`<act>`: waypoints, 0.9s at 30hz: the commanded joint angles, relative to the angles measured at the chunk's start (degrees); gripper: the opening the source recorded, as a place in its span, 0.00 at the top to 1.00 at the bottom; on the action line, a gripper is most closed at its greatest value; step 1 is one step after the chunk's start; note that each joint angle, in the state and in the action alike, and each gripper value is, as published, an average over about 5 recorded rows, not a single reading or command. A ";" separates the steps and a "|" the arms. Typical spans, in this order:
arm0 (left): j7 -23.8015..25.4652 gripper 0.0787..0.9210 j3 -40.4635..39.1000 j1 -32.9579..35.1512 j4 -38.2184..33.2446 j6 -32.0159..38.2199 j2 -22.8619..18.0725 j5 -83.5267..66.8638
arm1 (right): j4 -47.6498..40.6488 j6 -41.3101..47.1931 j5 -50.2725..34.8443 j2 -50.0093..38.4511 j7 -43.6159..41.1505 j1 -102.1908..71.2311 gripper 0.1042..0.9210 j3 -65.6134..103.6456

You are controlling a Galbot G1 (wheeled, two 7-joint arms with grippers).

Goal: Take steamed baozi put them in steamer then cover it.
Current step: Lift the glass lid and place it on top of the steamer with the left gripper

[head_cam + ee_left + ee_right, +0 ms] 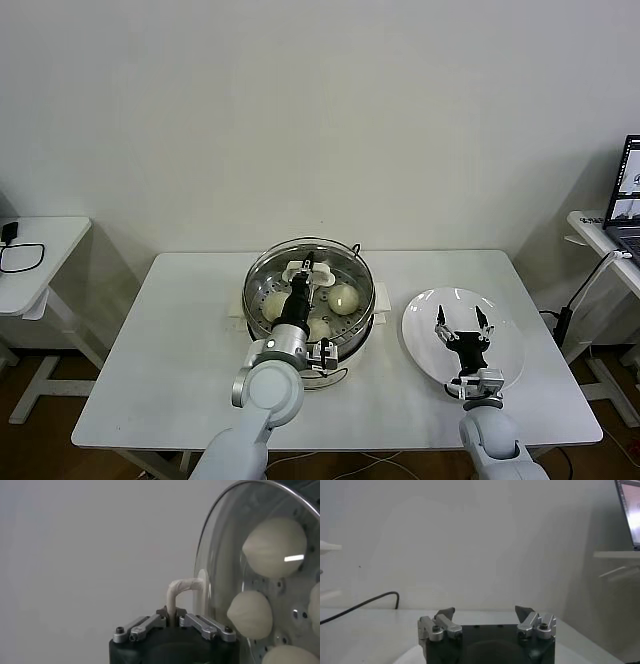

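Between the left gripper's (172, 616) closed jaws sits the white loop handle (181, 591) of the glass lid (310, 272), which hangs over the steamer (310, 318), seemingly just above its rim or settling on it. Below the gripper, the buns (343, 298) already lie inside the basket; three show clearly, a fourth partly. Right gripper (462, 329) hovers open over the bare white plate (503, 322). Loading looks done; seating the lid and releasing remain.
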State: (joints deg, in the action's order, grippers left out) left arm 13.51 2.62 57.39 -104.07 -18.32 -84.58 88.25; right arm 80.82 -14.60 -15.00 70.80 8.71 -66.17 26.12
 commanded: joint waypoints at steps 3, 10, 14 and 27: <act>0.10 0.87 -0.23 0.21 0.36 -0.11 0.17 -0.09 | -0.45 -0.27 0.40 -0.01 -0.01 0.15 0.12 0.04; 0.22 0.87 -0.36 0.38 0.51 -0.23 0.11 -0.64 | -0.85 -0.70 0.76 0.20 0.00 0.39 0.12 0.03; 0.28 0.87 -0.19 0.52 0.63 -0.22 0.21 -0.65 | -0.89 -0.73 0.79 0.22 0.01 0.49 0.12 0.05; -0.25 0.87 0.36 0.40 1.48 -0.05 0.34 -0.77 | -1.07 -1.14 1.01 0.17 -0.01 0.49 0.12 0.31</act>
State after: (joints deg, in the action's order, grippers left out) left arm 13.61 2.80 57.91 -103.00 -18.34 -84.30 87.58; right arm 79.83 -15.66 -14.06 71.04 8.68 -65.66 26.32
